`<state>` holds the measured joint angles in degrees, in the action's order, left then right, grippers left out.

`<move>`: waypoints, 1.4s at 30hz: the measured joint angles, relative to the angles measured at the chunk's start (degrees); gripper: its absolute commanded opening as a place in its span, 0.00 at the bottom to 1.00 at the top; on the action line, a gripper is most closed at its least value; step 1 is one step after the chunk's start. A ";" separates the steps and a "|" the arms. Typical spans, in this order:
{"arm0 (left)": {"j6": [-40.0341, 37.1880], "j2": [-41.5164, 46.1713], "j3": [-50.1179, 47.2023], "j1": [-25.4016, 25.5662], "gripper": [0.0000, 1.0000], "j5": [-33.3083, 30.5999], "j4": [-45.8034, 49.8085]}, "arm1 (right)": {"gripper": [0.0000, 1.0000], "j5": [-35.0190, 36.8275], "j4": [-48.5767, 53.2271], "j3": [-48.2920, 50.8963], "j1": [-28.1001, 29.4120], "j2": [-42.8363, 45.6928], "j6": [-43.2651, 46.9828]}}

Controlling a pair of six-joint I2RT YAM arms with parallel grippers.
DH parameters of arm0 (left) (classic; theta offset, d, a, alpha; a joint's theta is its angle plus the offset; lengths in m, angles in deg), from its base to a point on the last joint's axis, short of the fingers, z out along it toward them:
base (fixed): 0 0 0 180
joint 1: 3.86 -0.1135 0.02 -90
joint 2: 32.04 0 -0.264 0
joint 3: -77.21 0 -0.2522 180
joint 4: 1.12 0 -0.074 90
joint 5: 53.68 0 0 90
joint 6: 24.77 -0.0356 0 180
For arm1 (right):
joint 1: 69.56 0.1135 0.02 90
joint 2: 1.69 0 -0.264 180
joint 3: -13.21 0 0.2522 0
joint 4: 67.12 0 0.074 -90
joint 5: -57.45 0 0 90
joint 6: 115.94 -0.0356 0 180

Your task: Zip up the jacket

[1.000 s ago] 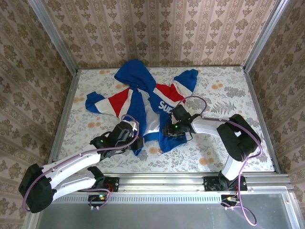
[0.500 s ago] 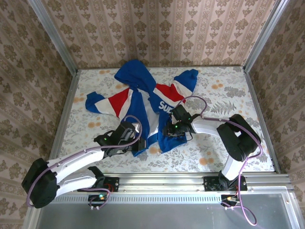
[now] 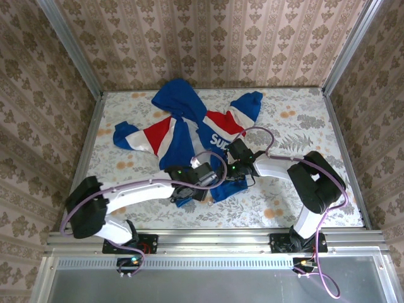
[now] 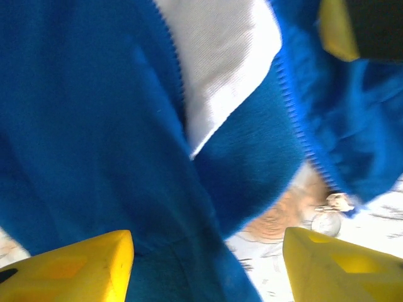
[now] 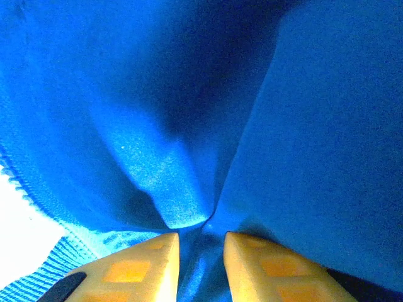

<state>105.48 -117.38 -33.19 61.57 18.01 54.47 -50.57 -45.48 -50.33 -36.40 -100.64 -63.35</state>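
From above, the jacket [image 3: 183, 129] lies open and rumpled on the floral desk [image 3: 303, 126], at its middle and toward the far side. It is royal blue, with its hood [image 3: 178, 101] pointing far, red and white panels across chest and sleeves, and white lettering [image 3: 218, 140] on the right front. Both arms meet at its near hem, the left arm [image 3: 139, 189] reaching in from the near left and the right arm [image 3: 278, 165] from the right. In the left wrist view the left jaws stand wide apart over the blue cloth, gripping nothing. A white lining [image 4: 220, 56] shows between the two fronts, and a row of zipper teeth [image 4: 296, 119] runs along the right front's edge. In the right wrist view the right jaws are nearly together, not yet closed on a fold of the blue fabric.
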 measured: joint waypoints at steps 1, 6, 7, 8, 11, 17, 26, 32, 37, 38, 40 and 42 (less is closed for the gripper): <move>0.22 -1.75 0.72 0.52 0.48 -1.38 1.77 | 0.28 0.00 0.02 0.00 0.00 0.00 0.11; 1.55 -5.01 3.21 2.69 0.00 -5.75 8.83 | 0.27 0.42 0.04 0.26 0.00 0.31 0.28; 1.57 -4.63 3.65 3.21 0.00 -6.38 9.84 | 0.26 0.70 0.07 0.50 0.00 0.52 0.33; 1.70 -4.04 3.74 3.48 0.00 -6.67 9.97 | 0.26 0.87 0.04 0.70 0.00 0.70 0.33; 1.73 -0.04 3.56 3.87 0.00 -7.10 10.01 | 0.26 1.31 0.09 1.20 -0.02 1.20 0.52; 1.99 11.50 -1.73 3.52 0.00 -3.06 1.95 | 0.25 1.60 1.07 1.49 -0.02 1.75 1.44; 10.93 20.15 -20.28 1.97 0.00 7.61 -28.70 | 0.29 2.01 1.97 4.61 -0.02 5.18 2.19; 20.57 18.34 -29.35 1.99 0.02 10.64 -36.41 | 0.44 2.80 10.73 5.38 -0.02 11.82 4.46; 25.24 19.43 -31.45 2.10 0.11 10.84 -36.72 | 0.45 2.62 16.65 5.14 0.00 20.61 4.63; 25.62 19.91 -31.45 2.19 0.16 10.82 -36.11 | 0.45 2.60 17.16 5.16 -0.02 22.53 4.55; 26.99 21.57 -31.43 2.47 0.30 10.36 -33.18 | 0.44 2.58 17.73 5.31 0.00 26.62 4.02; 28.17 23.50 -31.39 2.86 0.37 9.90 -29.16 | 0.43 2.47 17.75 5.60 0.02 29.18 3.41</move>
<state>133.65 -93.89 -64.58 64.44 27.92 25.31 -48.10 -27.73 -44.74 -36.37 -71.46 -59.94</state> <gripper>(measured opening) 0.317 0.442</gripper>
